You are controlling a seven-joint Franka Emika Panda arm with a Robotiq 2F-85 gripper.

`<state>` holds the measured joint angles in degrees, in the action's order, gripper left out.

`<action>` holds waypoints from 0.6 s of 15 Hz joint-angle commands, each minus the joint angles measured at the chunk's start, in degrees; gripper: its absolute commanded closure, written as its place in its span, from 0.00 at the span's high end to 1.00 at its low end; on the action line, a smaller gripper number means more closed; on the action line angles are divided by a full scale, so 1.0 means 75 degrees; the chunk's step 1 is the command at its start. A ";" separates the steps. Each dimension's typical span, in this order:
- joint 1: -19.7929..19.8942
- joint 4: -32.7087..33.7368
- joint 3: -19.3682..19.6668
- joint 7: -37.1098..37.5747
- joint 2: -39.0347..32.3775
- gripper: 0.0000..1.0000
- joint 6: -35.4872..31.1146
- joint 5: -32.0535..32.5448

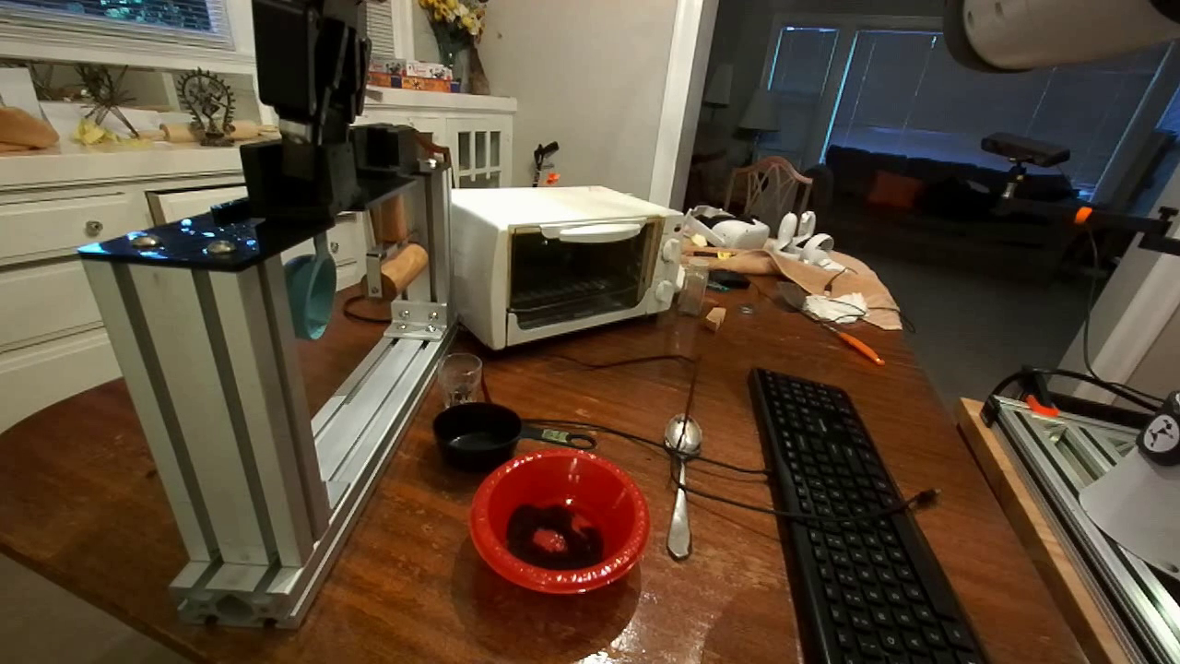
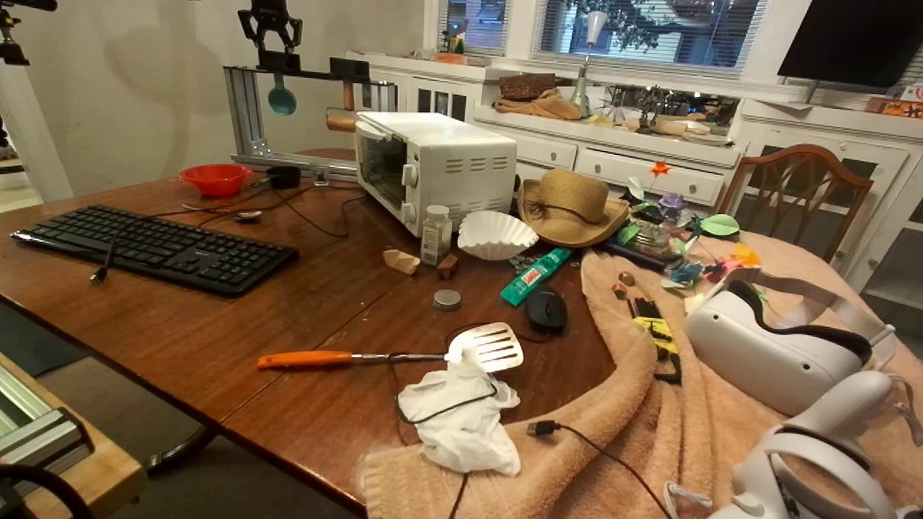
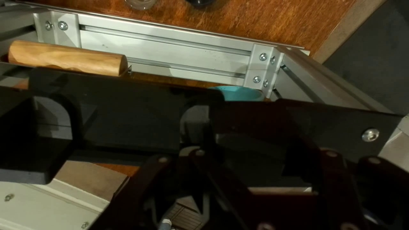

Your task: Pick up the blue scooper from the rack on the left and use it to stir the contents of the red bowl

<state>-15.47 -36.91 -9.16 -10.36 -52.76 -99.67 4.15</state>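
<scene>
The hand points straight down over the top of the rack, its jaws clamped on a black block that sits on the dark top plate. Right under that block hangs the blue scooper — inside the rack, below the plate, its round teal head well above the tabletop. (In the wrist view I get only a strip of the scooper past the plate's edge, and the hand itself is too dark there to make out well.) Farther along the plate stands a second black block, with a wooden handle lying crosswise below it.

The red bowl sits upright on the tabletop near the foot of the rack, well apart from the scooper, and a dark brown clump covers much of its bottom, with red showing through the middle. A black cup is just beside the bowl, a small clear glass next to the cup. On the side away from the rack lies a silver spoon, and past that a black keyboard. The white toaster oven stands by the rack's far end — and farther down I can see a straw hat and a spatula with an orange handle.
</scene>
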 commanded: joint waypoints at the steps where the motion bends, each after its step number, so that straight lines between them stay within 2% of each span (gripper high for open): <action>1: -0.0085 0.0563 0.0048 -0.0049 -0.0482 0.35 0.0313 0.0059; 4: -0.0131 0.0676 0.0088 -0.0045 -0.0561 0.35 0.0353 0.0100; 5: -0.0157 0.0701 0.0121 -0.0008 -0.0565 0.85 0.0366 0.0122; 6: -0.0171 0.0704 0.0125 0.0009 -0.0552 0.86 0.0377 0.0112; 8: -0.0212 0.0648 0.0163 0.0039 -0.0522 1.00 0.0448 0.0125; 9: -0.0222 0.0611 0.0160 0.0060 -0.0485 1.00 0.0480 0.0108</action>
<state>-16.26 -34.86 -8.51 -10.35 -55.02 -98.72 4.24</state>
